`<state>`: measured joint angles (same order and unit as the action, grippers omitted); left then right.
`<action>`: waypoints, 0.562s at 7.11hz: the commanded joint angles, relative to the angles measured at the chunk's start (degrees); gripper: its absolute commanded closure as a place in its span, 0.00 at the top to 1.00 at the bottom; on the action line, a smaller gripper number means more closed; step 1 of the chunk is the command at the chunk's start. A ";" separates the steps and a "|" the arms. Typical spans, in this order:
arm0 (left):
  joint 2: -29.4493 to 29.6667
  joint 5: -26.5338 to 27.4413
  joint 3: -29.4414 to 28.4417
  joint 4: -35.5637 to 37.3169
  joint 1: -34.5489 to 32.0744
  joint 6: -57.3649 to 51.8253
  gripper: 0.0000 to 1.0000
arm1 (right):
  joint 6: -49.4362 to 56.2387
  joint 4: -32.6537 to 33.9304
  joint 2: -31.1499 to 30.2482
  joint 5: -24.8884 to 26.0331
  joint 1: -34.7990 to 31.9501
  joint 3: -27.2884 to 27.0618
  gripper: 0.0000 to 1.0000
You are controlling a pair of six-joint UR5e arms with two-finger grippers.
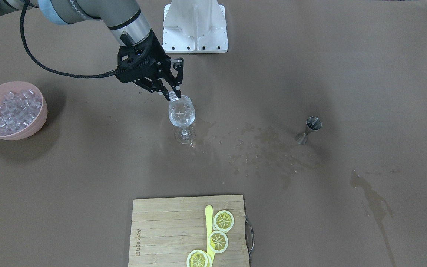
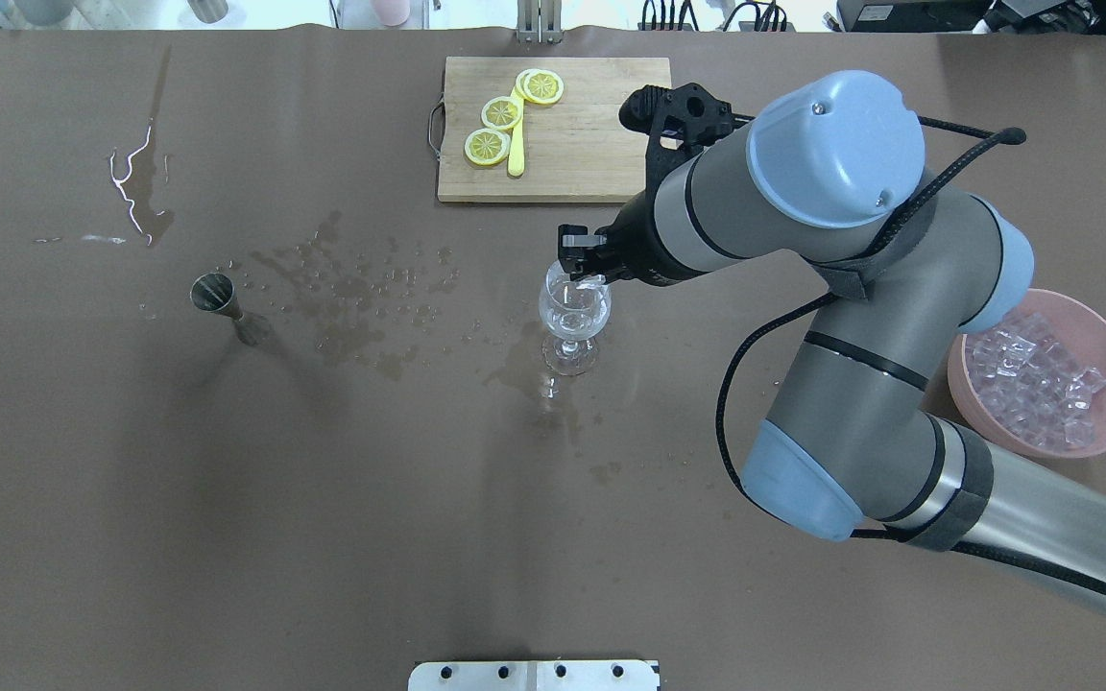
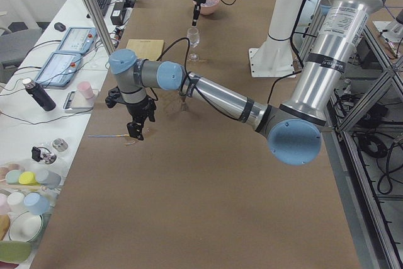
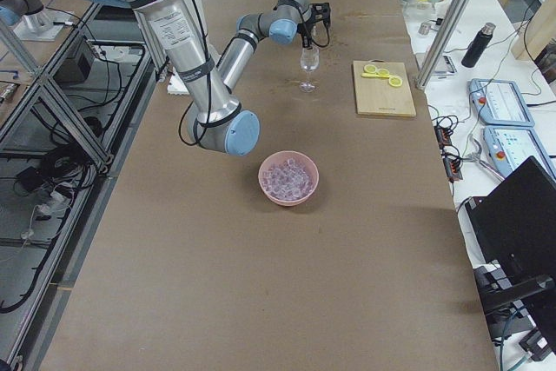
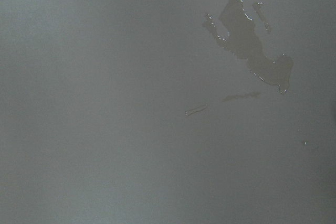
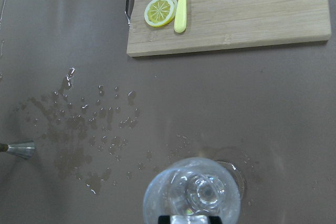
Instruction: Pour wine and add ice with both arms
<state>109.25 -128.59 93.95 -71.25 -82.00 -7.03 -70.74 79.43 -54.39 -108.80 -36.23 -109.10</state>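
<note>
The brown tabletop point(image 1: 310, 230) is wet, with splashes at frame centre and a streak at lower right. The right arm point(image 2: 803, 240) enters the front view from the upper left. The right tool point(image 1: 173, 97) points down, pinched narrowly on one ice cube point(image 1: 175, 98) just over the rim of the upright wine glass point(image 1: 181, 115). More ice point(image 1: 11, 111) fills the pink bowl point(image 1: 32, 130) at mid-left. The left tool point(image 3: 135, 129) hangs over the tabletop, empty, and I cannot tell whether its grip is open or closed.

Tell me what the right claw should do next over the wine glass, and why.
Probably open the right claw to release its ice cube: it hangs pinched right above the wine glass rim, so it should fall into the glass.
</note>
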 commanded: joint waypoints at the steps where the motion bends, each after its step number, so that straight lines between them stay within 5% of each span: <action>1: 0.00 0.09 -0.26 -0.03 0.00 0.00 0.99 | 0.08 -0.07 0.60 0.51 0.01 0.47 0.00; 2: 0.00 0.09 -0.35 -0.03 0.00 0.00 0.99 | -0.01 -0.07 0.69 0.52 0.01 0.47 0.00; 3: -0.09 0.09 -0.35 -0.03 0.00 0.09 0.99 | -0.01 -0.15 0.69 0.52 0.01 0.56 0.58; 4: 0.00 0.09 -0.35 -0.03 0.00 0.00 0.99 | 0.16 -0.07 0.69 0.52 0.01 0.65 1.00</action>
<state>109.21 -128.50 93.63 -71.28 -82.00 -6.99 -70.70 79.33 -53.74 -108.30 -36.21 -108.57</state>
